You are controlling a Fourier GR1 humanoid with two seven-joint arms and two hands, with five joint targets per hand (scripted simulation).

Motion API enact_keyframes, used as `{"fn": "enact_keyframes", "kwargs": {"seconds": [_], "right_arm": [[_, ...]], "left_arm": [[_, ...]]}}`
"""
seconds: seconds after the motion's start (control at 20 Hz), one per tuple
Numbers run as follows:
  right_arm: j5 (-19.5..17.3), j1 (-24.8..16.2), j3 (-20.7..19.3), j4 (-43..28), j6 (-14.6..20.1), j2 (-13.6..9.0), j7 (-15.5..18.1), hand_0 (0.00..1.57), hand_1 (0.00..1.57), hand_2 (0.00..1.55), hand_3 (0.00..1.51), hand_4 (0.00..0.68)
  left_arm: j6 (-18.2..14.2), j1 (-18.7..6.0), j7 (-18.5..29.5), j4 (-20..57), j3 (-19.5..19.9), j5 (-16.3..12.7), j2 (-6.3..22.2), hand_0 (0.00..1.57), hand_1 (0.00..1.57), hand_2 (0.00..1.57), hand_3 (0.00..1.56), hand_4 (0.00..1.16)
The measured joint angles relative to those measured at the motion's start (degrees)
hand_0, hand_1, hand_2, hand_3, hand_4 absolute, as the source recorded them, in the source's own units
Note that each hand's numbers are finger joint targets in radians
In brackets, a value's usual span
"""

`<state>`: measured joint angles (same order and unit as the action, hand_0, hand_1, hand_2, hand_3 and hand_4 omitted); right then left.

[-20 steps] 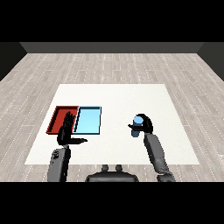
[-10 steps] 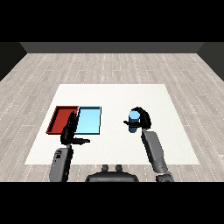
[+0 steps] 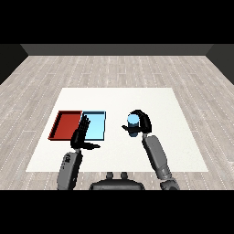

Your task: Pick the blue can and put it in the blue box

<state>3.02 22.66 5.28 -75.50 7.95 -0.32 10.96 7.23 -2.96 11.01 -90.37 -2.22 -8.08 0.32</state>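
Note:
The blue can (image 3: 132,123) is held upright above the white table, right of the trays, with my right hand (image 3: 141,122) curled round it. The light blue tray (image 3: 94,125) lies left of the can, with the red tray (image 3: 66,124) beside it on its left. My left hand (image 3: 81,136) is raised with straight fingers over the near edge where the two trays meet, holding nothing.
The white table (image 3: 119,105) spreads beyond the trays on a grey wooden floor. Both trays hold nothing.
My right hand has carried the blue can leftward and slightly up, closer to the light blue tray. The left hand has moved rightward.

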Motion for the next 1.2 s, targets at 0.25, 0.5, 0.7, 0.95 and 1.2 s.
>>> {"fn": "enact_keyframes", "kwargs": {"seconds": [0.25,0.5,0.7,0.95,1.2], "right_arm": [[0.7,0.9,1.6,-0.9,1.3,0.2,-1.2,1.48,1.48,1.47,1.44,0.63],[1.3,2.0,2.5,1.0,1.3,0.3,-0.3,1.45,1.45,1.46,1.43,0.614],[1.5,2.5,5.0,0.7,3.3,0.3,-0.4,1.45,1.45,1.46,1.43,0.621],[1.6,3.1,7.3,-0.2,4.5,0.3,-1.2,1.44,1.44,1.45,1.43,0.606],[1.4,3.5,8.1,-2.0,3.6,0.3,-2.4,1.42,1.42,1.46,1.43,0.625]], "left_arm": [[-2.1,-0.2,-2.1,-1.1,-4.1,-2.7,-0.2,0.0,0.0,0.0,0.0,0.0],[-5.0,-2.2,-2.5,2.3,-8.7,-2.9,-0.3,0.0,0.0,0.0,0.0,0.0],[-8.2,-5.3,-4.4,4.4,-10.7,-2.9,-0.3,0.0,0.0,0.0,0.0,0.0],[-12.0,-8.8,-3.0,9.7,-13.8,-3.2,-0.3,0.0,0.0,0.0,0.0,0.0],[-14.4,-11.3,-1.1,13.6,-16.5,-3.0,-0.3,0.0,0.0,0.0,0.0,0.0]]}}
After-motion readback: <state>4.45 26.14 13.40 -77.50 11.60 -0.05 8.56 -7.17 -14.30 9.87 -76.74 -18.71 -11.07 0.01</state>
